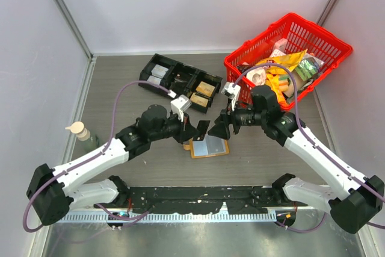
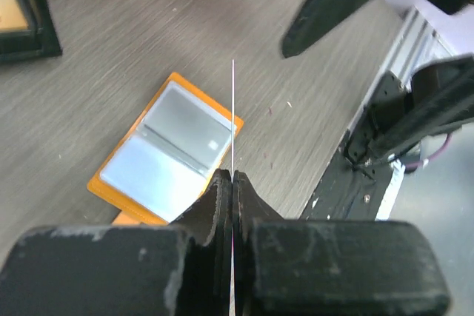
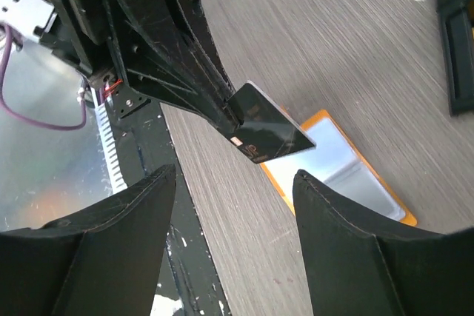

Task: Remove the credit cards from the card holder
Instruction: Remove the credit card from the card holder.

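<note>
Left gripper clamped shut on a dark card; right gripper spread wide, nothing held.

Card is held off the table and is seen edge-on as a thin line in the left wrist view. Card holder is laid open and flat, pale panels up, on the table just below and between the two grippers, touched by neither. Right fingers are pointed at the card from near by, not touching. Black tray and red basket are noted well behind, at the far side.
</note>
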Robot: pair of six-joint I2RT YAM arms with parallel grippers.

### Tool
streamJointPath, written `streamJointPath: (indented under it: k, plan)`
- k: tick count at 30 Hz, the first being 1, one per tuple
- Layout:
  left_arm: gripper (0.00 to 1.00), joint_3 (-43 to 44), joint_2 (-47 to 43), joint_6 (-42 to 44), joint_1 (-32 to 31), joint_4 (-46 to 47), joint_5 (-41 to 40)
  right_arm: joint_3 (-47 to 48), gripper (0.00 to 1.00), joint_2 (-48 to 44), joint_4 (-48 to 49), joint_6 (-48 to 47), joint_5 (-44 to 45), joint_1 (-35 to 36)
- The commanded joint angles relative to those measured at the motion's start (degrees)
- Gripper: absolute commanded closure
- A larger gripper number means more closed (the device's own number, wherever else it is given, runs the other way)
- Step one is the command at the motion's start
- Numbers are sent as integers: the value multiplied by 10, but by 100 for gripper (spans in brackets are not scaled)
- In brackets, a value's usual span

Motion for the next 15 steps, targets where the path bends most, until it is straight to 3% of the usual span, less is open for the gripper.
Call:
streamJointPath:
  k: [1, 7, 15]
  plan:
    - [100, 90, -14, 192, 1, -183, 107, 50, 31, 4, -40, -92, -45, 21]
    - [100, 173, -4, 288, 1, -296, 171, 84, 32, 16, -52, -133, -60, 43]
    - [100, 242, 26, 341, 1, -381, 211, 113, 43, 37, -95, -180, -62, 61]
